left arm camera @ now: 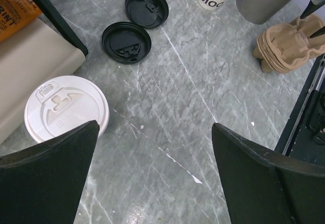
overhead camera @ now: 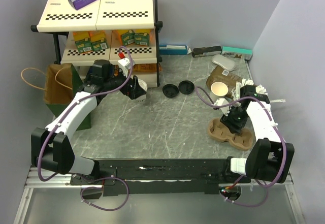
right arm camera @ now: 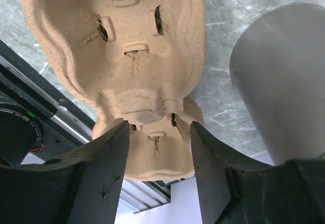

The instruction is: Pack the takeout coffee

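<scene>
One takeout coffee, a white paper cup with a white lid (left arm camera: 66, 107), stands on the grey table just outside my left gripper's (left arm camera: 155, 127) left finger. That gripper is open, with only bare table between its fingers. In the top view the same cup (overhead camera: 141, 87) is by the shelf's foot, at the left gripper (overhead camera: 133, 90). A second cup (overhead camera: 219, 88), open and tan inside, stands at the far right. My right gripper (right arm camera: 160, 127) is part open across the narrow waist of the brown pulp cup tray (right arm camera: 122, 56). The tray (overhead camera: 238, 135) lies near the right front.
Two black lids (left arm camera: 127, 41) (left arm camera: 147, 6) lie mid-table. A grey tumbler (right arm camera: 279, 82) stands right beside the tray. A brown paper bag (overhead camera: 58, 82) sits at the left by a two-tier shelf (overhead camera: 101, 10). Flat boxes line the back wall (overhead camera: 223, 51).
</scene>
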`<act>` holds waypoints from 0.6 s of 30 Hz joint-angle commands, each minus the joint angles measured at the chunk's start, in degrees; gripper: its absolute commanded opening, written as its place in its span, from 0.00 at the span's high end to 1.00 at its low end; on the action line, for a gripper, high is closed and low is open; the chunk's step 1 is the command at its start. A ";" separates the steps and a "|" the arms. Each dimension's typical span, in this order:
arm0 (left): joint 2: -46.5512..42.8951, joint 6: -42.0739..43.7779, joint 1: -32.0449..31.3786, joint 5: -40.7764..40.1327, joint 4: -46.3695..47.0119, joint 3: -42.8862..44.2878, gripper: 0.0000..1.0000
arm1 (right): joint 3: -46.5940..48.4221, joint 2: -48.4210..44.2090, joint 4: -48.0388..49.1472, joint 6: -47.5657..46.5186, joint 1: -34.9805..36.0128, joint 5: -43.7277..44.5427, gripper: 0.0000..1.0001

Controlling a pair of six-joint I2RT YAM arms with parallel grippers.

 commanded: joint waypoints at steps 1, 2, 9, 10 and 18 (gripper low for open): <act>-0.82 1.29 -0.22 0.16 0.64 1.56 0.01 | -0.79 -0.46 1.07 -2.71 -0.33 0.51 0.41; -0.73 1.21 -0.22 0.16 0.91 1.38 0.01 | -1.32 -0.64 1.34 -2.71 -0.33 0.69 0.41; -0.56 0.68 -0.22 0.07 1.35 1.38 0.01 | -3.61 -1.34 3.27 -1.22 -0.33 0.51 0.41; -0.64 0.68 -0.22 -0.01 1.43 1.30 0.01 | -3.87 -1.34 3.53 -1.13 -0.33 0.60 0.40; -0.91 0.68 -0.22 -0.36 1.35 0.86 0.01 | -5.98 -2.21 3.54 -2.27 -0.33 1.04 0.38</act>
